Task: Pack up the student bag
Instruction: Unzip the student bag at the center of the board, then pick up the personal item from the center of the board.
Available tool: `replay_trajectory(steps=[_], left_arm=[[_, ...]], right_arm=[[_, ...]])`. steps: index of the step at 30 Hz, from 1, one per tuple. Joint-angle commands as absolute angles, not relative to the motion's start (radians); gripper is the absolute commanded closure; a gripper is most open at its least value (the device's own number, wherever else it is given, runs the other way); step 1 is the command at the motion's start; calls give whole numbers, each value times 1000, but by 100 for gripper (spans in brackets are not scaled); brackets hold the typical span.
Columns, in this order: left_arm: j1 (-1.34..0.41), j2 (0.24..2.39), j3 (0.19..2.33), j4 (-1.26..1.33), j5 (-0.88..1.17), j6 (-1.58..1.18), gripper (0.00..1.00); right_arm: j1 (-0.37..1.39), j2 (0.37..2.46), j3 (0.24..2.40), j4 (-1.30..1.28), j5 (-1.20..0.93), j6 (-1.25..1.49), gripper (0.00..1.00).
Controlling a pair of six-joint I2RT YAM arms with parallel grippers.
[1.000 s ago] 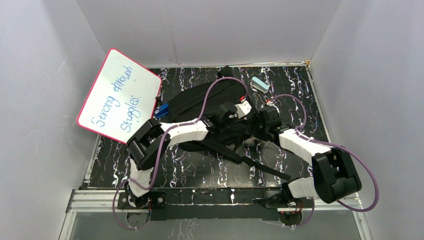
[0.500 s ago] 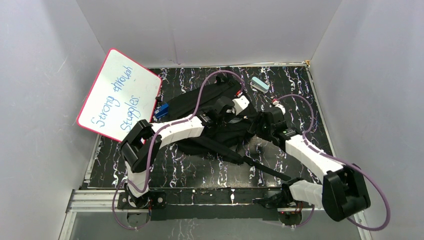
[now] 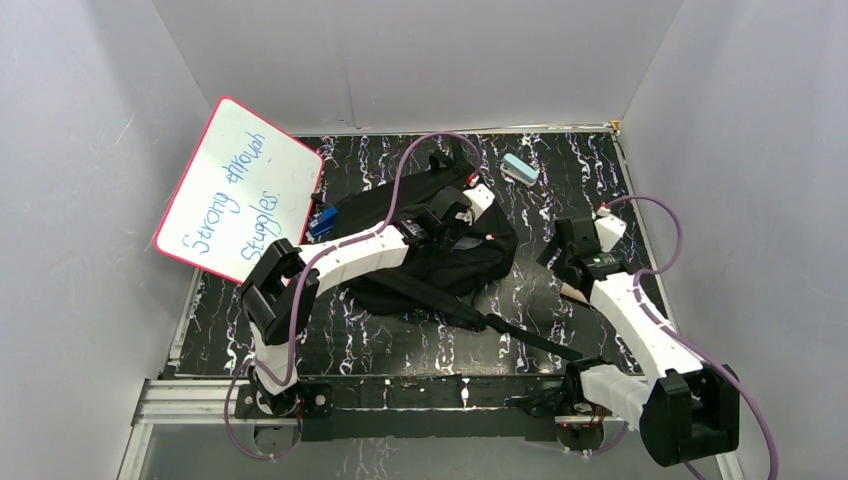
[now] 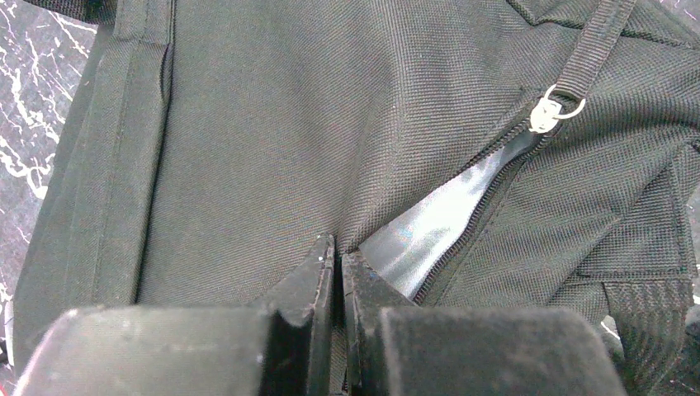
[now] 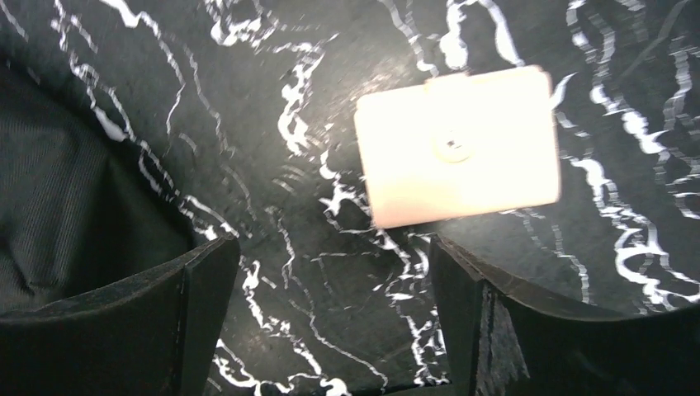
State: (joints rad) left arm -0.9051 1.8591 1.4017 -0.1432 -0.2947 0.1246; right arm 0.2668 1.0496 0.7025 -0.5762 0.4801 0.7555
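at the left wall a whiteboard (image 3: 240, 190) leans over the black marbled surface (image 3: 330, 340), with a small blue item (image 3: 322, 222) just beside the student bag (image 3: 480, 255). the bag lies mid-surface, one long strap (image 3: 520, 335) trailing toward the near edge. the left fingers (image 4: 305, 289) are pressed together at the lip of the bag's part-open zip and appear to pinch the fabric there. the zip pull (image 4: 546, 111) sits further up the track, and a shiny grey lining (image 4: 429, 231) shows in the gap. a pale blue block (image 3: 519, 168) rests near the bag's far side. to the right, clear of the bag, the right fingers (image 5: 206, 280) hang spread wide and empty over the surface, a pale flat item (image 5: 458, 157) lying just ahead of them.

the step in hand looks like holding the pocket mouth while the other arm goes for something to pack. the next move calls for the right fingers to settle squarely over the pale item, close on its edges and carry it to the gap, which looks narrow and may need pulling wider.

what the pale item is cannot be told: it is blurred and washed out up close, and mostly hidden under the arm from above. the bag's contents are out of sight.
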Motion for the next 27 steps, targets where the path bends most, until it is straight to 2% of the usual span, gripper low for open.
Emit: replay_trajectory(steps=[1,2,8,17,27], left_arm=[[-899,1790,1424,-158,-303,100,100],[-899,1785,1415,-153,-301,100,100],[-899,1779,1401,-141,-299,101,100],[-899,1771,1391,-137,-289,102,100],[-899,1781,1390,-140,-272,101,100]], right_arm=[[223,991,761,-631,617,754,4],[209,992,761,-616,634,734,2],[49,1116,830,-593,621,632,1],[-332,1220,786,-363,228,598,1],[-397,1383,778,-286,29,595,2]])
